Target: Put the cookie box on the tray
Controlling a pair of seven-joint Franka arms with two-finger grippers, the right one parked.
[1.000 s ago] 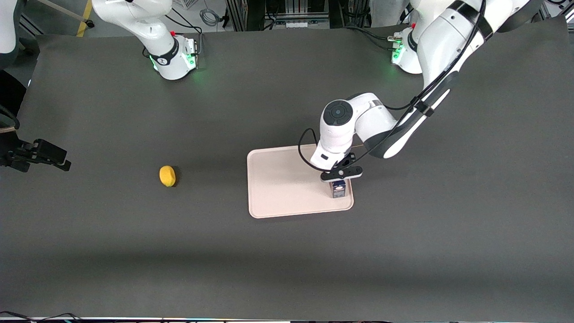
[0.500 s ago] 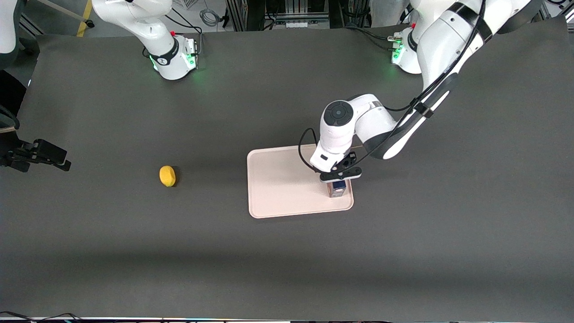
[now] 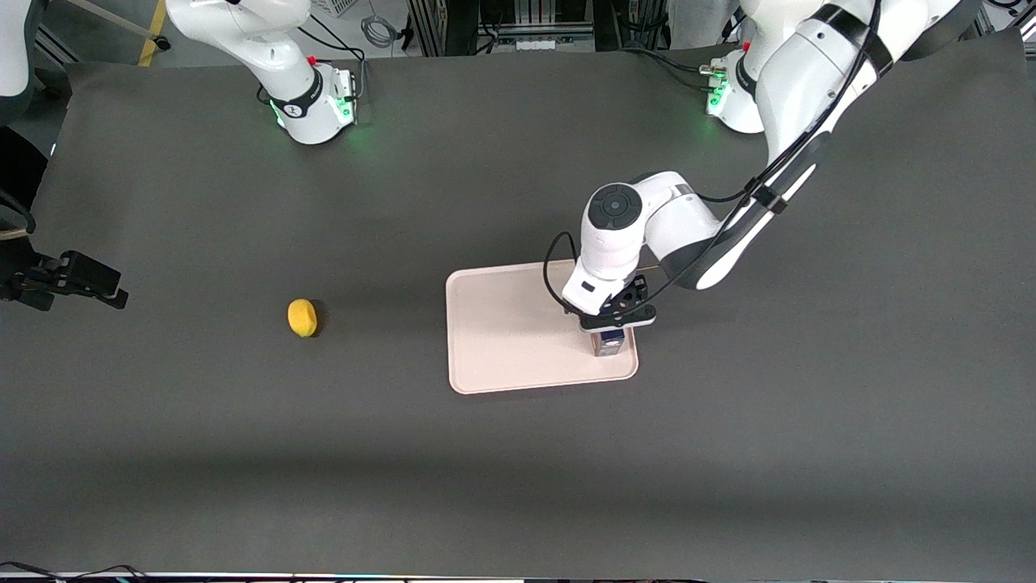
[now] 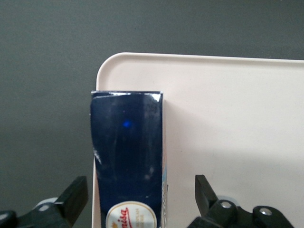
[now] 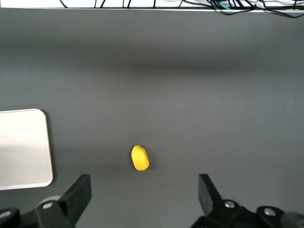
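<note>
Dark grey matting covers the whole surface (image 3: 243, 453), with the two arm bases mounted along its far edge. Well toward the parked arm's end lies a small yellow rounded lump (image 3: 302, 317), alone on the mat and well apart from everything else. Near the middle of the surface sits the tray (image 3: 502, 340), pale pink with rounded corners and a low rim, flat on the mat. On the tray's corner that is nearest the front camera and toward the working arm's end is the cookie box (image 4: 128, 156), dark navy with a round white-and-red logo showing at one end; in the wrist view its long side runs along the tray's edge, close to the rim. The left arm's gripper (image 3: 615, 322) hangs directly above the box. Its two fingers (image 4: 76, 197) stand wide apart, one on each side of the box with a clear gap to it, holding nothing.
</note>
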